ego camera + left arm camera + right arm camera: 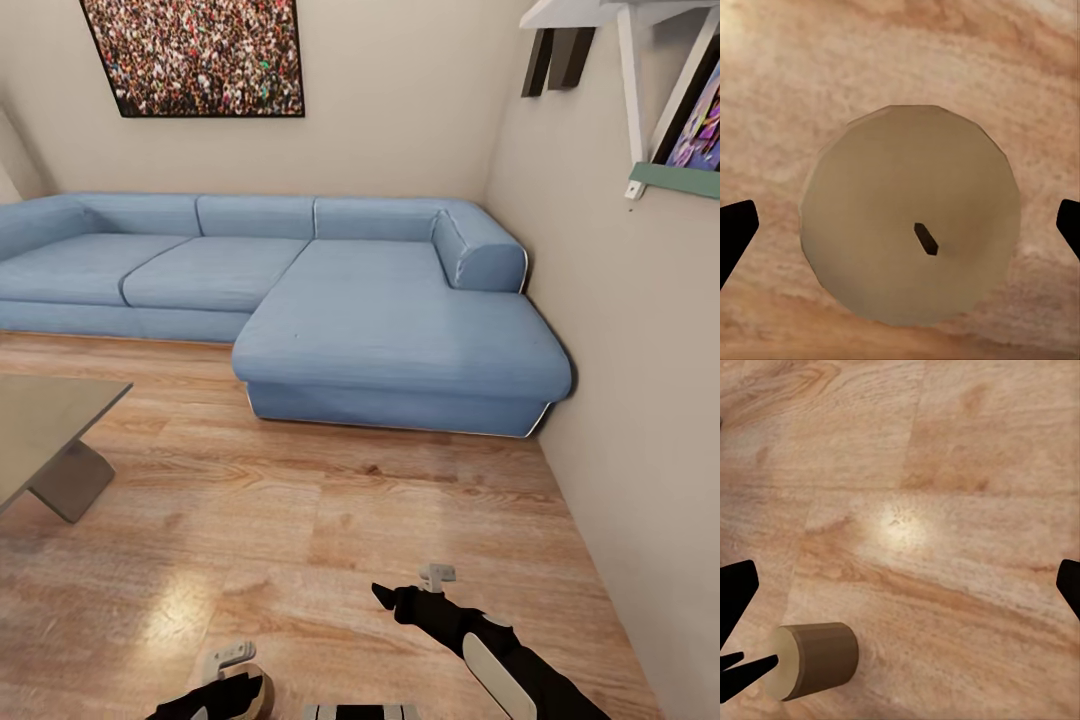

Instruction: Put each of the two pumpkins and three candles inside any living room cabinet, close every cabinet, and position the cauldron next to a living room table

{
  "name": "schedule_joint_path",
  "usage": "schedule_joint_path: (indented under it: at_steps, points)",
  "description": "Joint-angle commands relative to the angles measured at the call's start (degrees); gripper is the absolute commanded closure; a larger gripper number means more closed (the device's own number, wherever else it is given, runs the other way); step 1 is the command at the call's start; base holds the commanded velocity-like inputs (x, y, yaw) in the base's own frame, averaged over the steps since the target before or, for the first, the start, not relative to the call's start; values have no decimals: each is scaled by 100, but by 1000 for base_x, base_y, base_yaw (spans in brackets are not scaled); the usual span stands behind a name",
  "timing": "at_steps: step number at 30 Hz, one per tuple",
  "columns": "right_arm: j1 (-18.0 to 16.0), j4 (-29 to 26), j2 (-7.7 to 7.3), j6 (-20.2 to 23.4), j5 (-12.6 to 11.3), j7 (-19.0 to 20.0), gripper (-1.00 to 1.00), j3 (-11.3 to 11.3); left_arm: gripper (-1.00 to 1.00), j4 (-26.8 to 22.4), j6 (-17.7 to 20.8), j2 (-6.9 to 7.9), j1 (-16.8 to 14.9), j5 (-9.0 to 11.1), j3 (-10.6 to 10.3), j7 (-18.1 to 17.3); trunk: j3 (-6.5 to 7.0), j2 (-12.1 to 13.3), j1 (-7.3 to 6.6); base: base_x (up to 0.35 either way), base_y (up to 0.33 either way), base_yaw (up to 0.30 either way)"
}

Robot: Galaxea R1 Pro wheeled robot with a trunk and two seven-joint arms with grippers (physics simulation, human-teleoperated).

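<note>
A tan candle stands on the wooden floor, seen end-on with its dark wick facing the left wrist camera. My left gripper is open right over it, one fingertip on each side and neither touching it. In the head view that gripper is at the bottom edge with the candle showing beside it. The right wrist view shows the same candle from the side. My right gripper hangs open over bare floor a little to the right, holding nothing. The grey-topped table juts in at the left.
A blue corner sofa fills the far side of the room. A beige wall runs close along the right, with a white shelf high on it. Wooden floor lies between me and the sofa.
</note>
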Motion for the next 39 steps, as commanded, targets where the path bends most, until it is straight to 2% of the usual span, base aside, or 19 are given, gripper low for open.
schedule_joint_path:
  at_steps: [1,4,9,19,25,33,36,39]
  points:
    - [-4,-5,-4,15,-45,0,-100,14,-100,-5,14,1,-1,57,-55,-11,-4,-2,-1,0,0,0]
    - [-4,-5,-1,15,-45,-1,-100,14,-100,-7,3,2,-1,55,-82,-11,-4,-2,-1,0,0,0]
    - [-4,-5,1,15,-45,-3,-100,14,-100,-3,-50,12,-1,54,-88,0,-115,-8,12,0,0,0]
    - [-4,-6,3,15,-45,-5,-100,14,-100,-2,-139,10,-1,38,-89,-2,-115,-8,12,0,0,0]
    - [-4,-5,3,15,-45,-5,-100,14,-100,-2,-204,-2,-1,41,-99,-2,-248,-16,27,0,0,0]
    - [-4,-31,3,15,-43,21,-100,14,-100,-2,-308,-13,0,46,-180,-2,-248,-16,27,0,0,0]
    - [-4,-119,3,11,-31,178,-100,20,-100,-2,-332,-13,6,46,-184,-2,-248,-16,27,0,0,0]
    - [-4,-203,-13,20,-30,621,-100,12,-100,-2,-338,-13,7,41,-185,-2,-248,-16,27,0,0,0]
